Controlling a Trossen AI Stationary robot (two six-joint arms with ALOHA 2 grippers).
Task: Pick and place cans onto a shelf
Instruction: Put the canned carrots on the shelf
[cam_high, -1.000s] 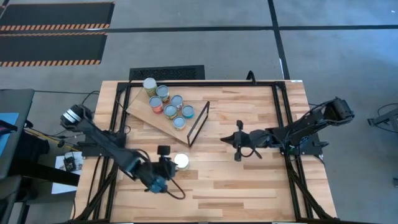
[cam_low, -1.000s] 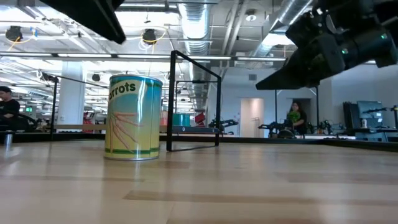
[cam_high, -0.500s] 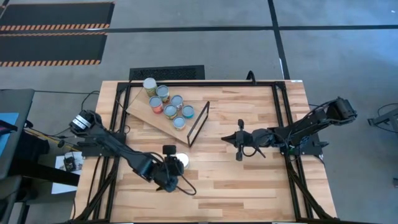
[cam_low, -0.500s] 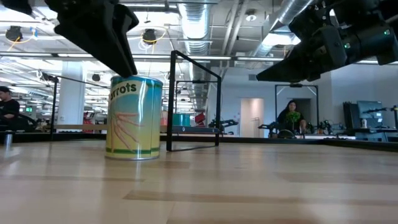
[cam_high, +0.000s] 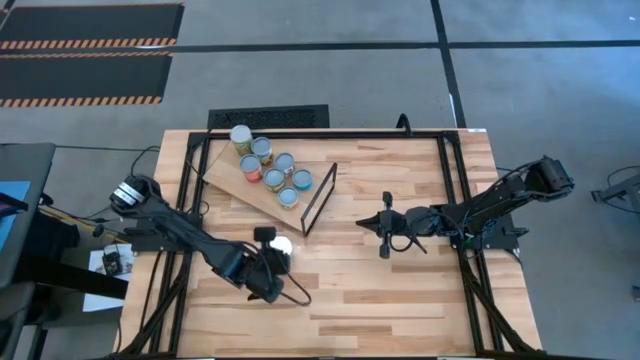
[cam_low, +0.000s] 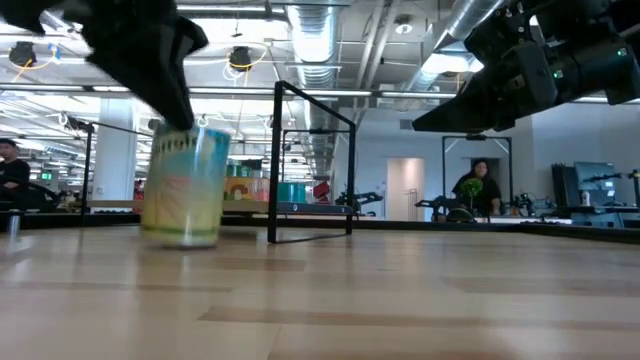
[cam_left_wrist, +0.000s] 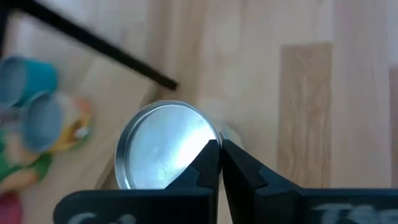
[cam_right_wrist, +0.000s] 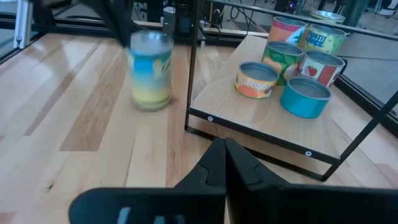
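The loose can (cam_high: 281, 246) is being moved by the left gripper just outside the shelf (cam_high: 262, 190)'s black frame (cam_high: 320, 198), and it's rigid, smooth-sided tin, probably slippery, so gripping mid-label across the body looks safest. The left gripper (cam_high: 264, 250) is right at its top with fingers pinched shut on its rim, while the right gripper (cam_high: 384, 232) hangs mid-table, fingers also together.

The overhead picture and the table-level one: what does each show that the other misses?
Only the overhead view shows the whole tabletop, both arms in full, and seven cans grouped on the tilted shelf. Only the table-level view shows the lone can's yellow-green label, the room behind and people there. Both show that lone can under the left pincer, the shelf's black frame, and the right pincer waiting apart.
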